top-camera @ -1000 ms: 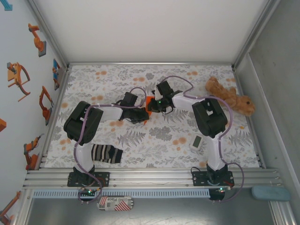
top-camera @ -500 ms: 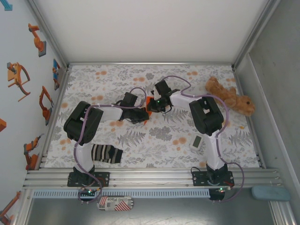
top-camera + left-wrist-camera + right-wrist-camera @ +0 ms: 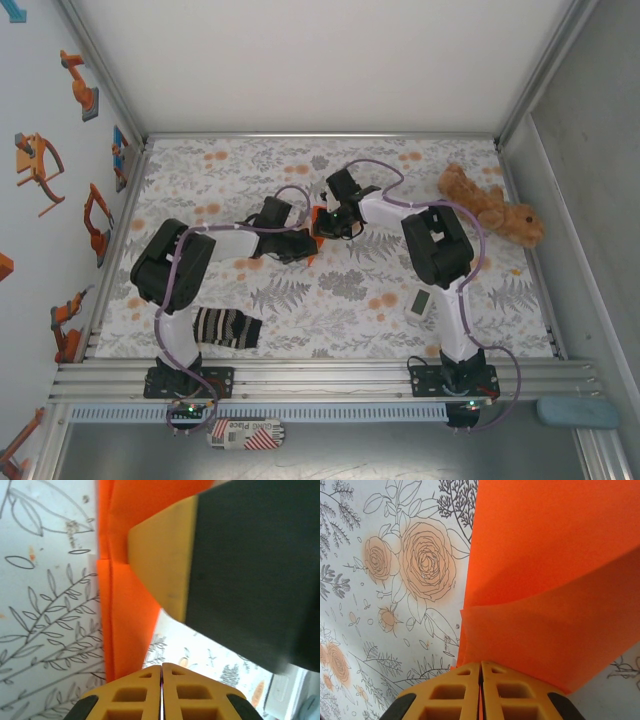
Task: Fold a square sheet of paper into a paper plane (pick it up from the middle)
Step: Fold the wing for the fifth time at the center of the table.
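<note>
The square sheet of paper [image 3: 317, 221] is bright orange and partly folded, lying on the floral table mat between the two grippers. In the right wrist view the paper [image 3: 545, 580] shows two overlapping layers, and my right gripper [image 3: 480, 664] is shut on its near edge, with orange showing in the slit between the fingers. My left gripper [image 3: 161, 666] is just starting to open, tips still close together just beside the paper's creased strip [image 3: 125, 615]; nothing shows between them. From above, the left gripper [image 3: 306, 241] and the right gripper [image 3: 324, 227] nearly touch.
A brown plush toy [image 3: 490, 210] lies at the right edge of the mat. A striped sock [image 3: 225, 328] lies near the left arm's base. A small white device [image 3: 420, 303] rests by the right arm. Walls close the table on three sides.
The right gripper has crept slightly left and away from the bases with the paper. The left arm's elbow has shifted left; the left gripper is just starting to open, the right stays shut.
</note>
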`<action>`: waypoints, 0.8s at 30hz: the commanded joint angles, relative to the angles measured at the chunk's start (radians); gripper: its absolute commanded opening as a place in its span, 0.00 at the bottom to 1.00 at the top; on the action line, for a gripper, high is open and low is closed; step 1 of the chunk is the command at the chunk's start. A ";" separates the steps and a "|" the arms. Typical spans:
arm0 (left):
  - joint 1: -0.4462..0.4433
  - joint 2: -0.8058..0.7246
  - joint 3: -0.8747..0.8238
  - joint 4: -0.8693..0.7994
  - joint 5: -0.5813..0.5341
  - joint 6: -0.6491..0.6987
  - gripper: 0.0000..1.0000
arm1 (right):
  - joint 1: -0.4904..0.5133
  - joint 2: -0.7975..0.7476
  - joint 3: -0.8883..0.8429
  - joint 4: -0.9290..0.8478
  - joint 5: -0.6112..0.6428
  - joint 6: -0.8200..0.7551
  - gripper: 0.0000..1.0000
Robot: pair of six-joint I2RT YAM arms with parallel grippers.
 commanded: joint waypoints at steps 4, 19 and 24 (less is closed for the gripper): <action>-0.003 -0.036 0.011 -0.044 -0.016 -0.009 0.09 | 0.001 0.052 -0.005 -0.079 0.072 0.004 0.09; -0.032 0.011 0.012 -0.137 -0.067 0.014 0.08 | 0.001 0.066 -0.011 -0.094 0.093 0.029 0.09; -0.052 -0.006 -0.025 -0.150 -0.097 0.005 0.08 | 0.001 0.074 -0.014 -0.102 0.109 0.038 0.08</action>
